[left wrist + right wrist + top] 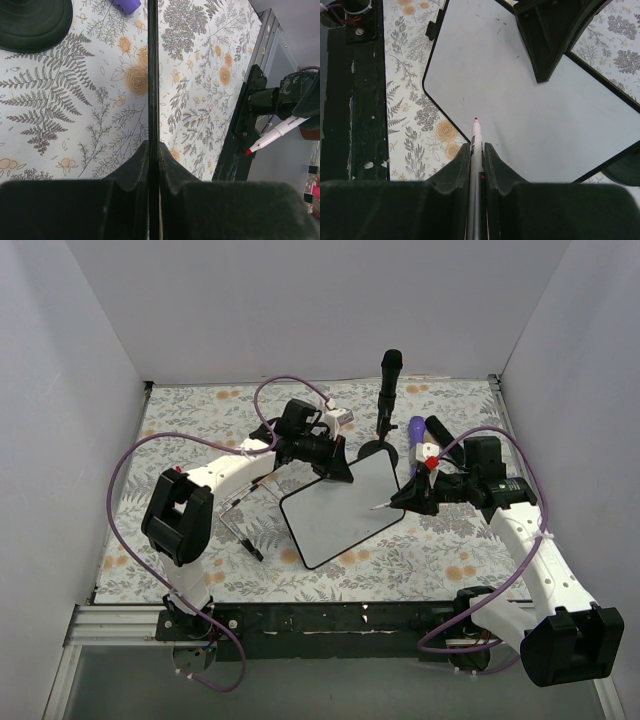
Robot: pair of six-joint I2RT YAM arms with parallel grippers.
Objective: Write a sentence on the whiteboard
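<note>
Left gripper [153,146] clamps the whiteboard [345,508] by its frame edge. It looks light, stiff, slippery. Right gripper [476,146] pinches the red marker [476,131], tip ahead.

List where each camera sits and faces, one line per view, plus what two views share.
Top external: above and behind the arms, looking down at the whiteboard on the floral table; both arms show.
Left wrist: on the left arm, looking along the left claw, shut on the whiteboard's edge; its fingers show.
Right wrist: on the right arm, looking past the right claw, shut on the marker, onto the blank board; its fingers show.
Shared: both wrist views show the marker's red tip and the other claw.
</note>
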